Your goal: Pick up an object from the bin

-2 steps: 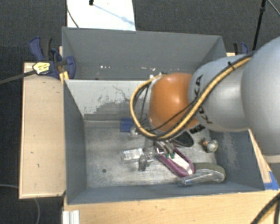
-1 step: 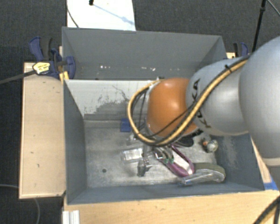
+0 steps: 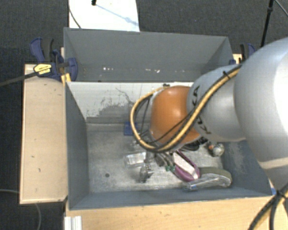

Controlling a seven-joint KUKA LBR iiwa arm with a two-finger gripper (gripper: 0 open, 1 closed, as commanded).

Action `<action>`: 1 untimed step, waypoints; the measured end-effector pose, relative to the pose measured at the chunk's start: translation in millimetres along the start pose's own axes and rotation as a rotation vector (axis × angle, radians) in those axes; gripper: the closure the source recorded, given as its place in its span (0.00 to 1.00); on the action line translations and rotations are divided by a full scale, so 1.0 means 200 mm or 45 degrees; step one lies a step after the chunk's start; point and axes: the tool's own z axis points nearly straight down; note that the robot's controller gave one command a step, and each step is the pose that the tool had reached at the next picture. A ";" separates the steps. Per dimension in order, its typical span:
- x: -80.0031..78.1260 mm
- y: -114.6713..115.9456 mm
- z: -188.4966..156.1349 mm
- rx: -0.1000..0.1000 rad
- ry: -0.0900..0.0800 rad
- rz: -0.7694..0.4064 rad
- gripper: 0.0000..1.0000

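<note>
Bin: grey metal bin with sloping walls and a scuffed floor; a few loose things lie toward the floor's middle and front right, and the left part is bare.
Arm: comes in from the right; its orange cover and looped cables hang over the middle of the floor.
Gripper: the gripper is low over the floor near the front; I cannot tell whether it is released or clenched, and nothing can be seen in its grasp.
Nearest thing: a small clear plastic piece lies flat on the floor, just beside the gripper on its left and far side.
Handling: probably light, stiff and smooth, so it may slip or skid on the metal; its exact shape is hard to make out.
Where to hold: best judged across its narrow width, close to the middle.
Neighbours: a purple loop lies just right of the gripper, and a pale curved piece sits in front of that by the front wall.
Farther off: a small round thing lies at the right, and a blue bit by the back wall.
In the way: the purple loop is close enough to be nudged; the cables hide part of the floor.
</note>
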 end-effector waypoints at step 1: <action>-0.01 0.00 -0.01 0.000 0.001 0.003 0.00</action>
